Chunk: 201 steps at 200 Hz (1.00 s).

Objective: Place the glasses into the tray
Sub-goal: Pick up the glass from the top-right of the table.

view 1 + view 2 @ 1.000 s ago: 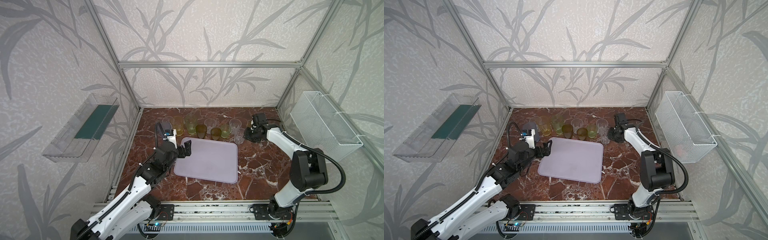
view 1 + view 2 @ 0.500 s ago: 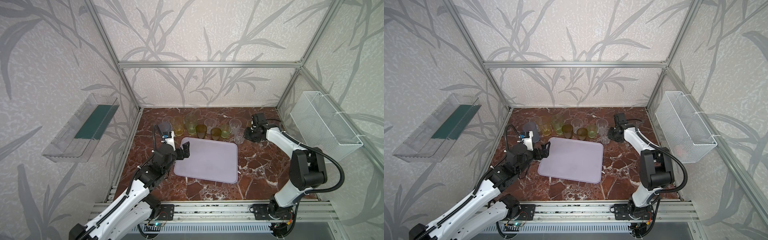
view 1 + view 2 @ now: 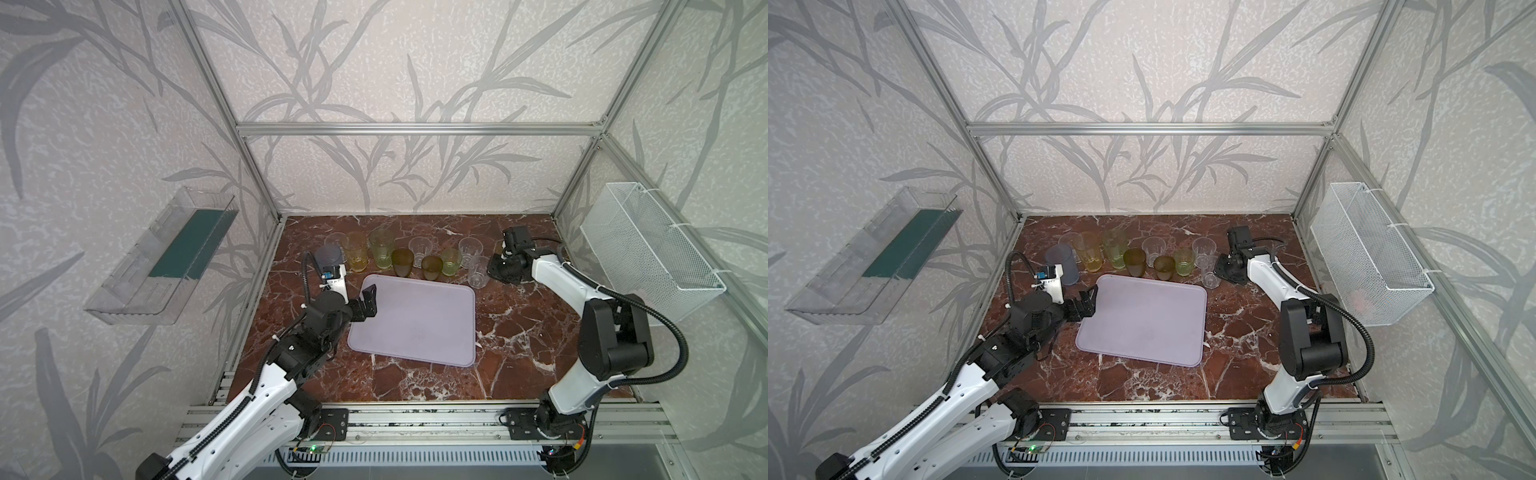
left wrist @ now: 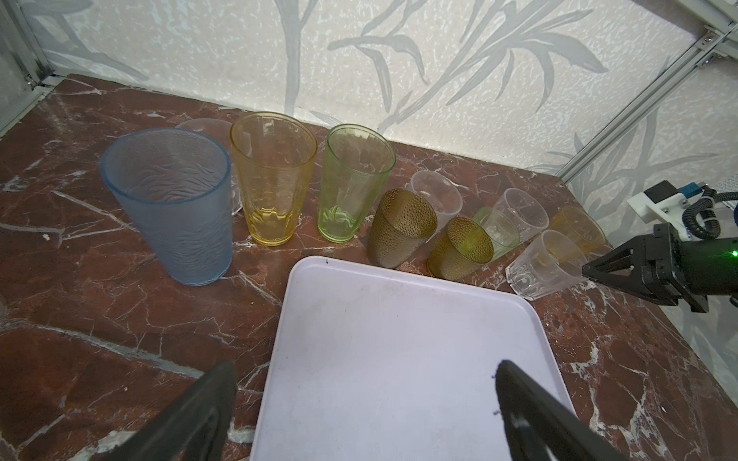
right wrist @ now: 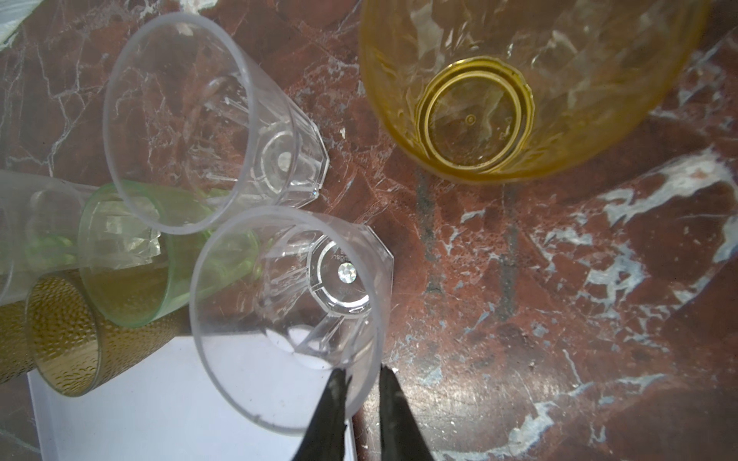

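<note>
The lavender tray lies flat on the marble. Behind its far edge stand the glasses in a row: a tall grey-blue one, a tall yellow one, a tall pale-green one, two amber ones, a short green one and clear ones. My right gripper is closing on the rim of a short clear glass at the tray's far right corner, one finger inside it, one outside. My left gripper hangs open over the tray's left edge, holding nothing.
A short yellow glass stands just beyond the one I am closing on, close to my right gripper. A second clear glass touches the green one. A white wire basket hangs on the right wall and a clear shelf on the left wall.
My right gripper's fingers have narrowed around the clear glass's rim. My left arm has drawn back a little toward the front, still open.
</note>
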### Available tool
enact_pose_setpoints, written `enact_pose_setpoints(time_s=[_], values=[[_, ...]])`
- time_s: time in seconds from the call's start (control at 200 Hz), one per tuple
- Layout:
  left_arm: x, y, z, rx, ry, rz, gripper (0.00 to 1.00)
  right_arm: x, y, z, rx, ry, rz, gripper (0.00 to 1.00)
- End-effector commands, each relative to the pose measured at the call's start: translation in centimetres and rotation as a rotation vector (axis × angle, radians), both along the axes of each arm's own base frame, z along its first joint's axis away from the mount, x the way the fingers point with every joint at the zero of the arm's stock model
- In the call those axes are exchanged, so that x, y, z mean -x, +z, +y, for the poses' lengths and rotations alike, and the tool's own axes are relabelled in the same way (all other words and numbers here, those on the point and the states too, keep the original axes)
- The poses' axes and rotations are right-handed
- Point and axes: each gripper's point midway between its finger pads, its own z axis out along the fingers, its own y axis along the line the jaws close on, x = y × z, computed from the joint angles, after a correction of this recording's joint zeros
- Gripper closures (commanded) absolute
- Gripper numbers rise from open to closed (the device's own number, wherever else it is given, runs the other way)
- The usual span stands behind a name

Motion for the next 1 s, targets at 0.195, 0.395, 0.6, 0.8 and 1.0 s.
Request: enact_pose_setpoints(time_s=[0.195, 0.395, 0.6, 0.8, 1.0], values=[[0.3, -0.8, 0.5, -0.007, 0.022, 0.02, 0.01, -0.3, -1.6, -0.1, 0.034, 0.004, 0.037, 0.81], [0.3, -0.7, 0.5, -0.006, 0.021, 0.019, 0.01, -0.4, -1.9, 0.1, 0.034, 0.005, 0.046, 0.81], [0.3, -0.6, 0.5, -0.007, 0.022, 0.016, 0.01, -0.2, -1.2, -0.3, 0.047, -0.005, 0.028, 0.91], [0.3, -0.6, 0.5, -0.004, 0.02, 0.016, 0.01, 0.5, 0.0, -0.4, 0.045, -0.001, 0.01, 0.95], [0.3, -0.6, 0.3, -0.001, 0.013, 0.017, 0.01, 2.1, 1.2, -0.5, 0.046, 0.022, -0.006, 1.0]])
